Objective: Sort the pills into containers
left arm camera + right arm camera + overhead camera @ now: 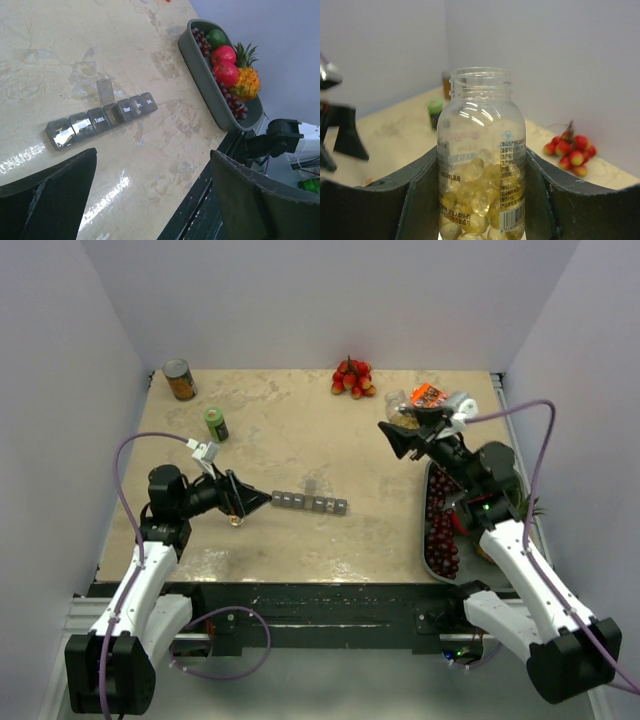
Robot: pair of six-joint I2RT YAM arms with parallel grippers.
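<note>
While right gripper [481,200] clamps pill bottle [481,125], left gripper [155,195] gapes; organiser [100,121] runs left-right.

Plain pale lavender walls [330,300], beige marbled tabletop [300,440], soft glare

Grey seven-compartment organiser [100,122] lies flat just beyond the left claw [153,151], one middle lid raised; yellow pills [475,192] sit in the clear bottle [481,125] the right claw [400,436] grips.
</note>
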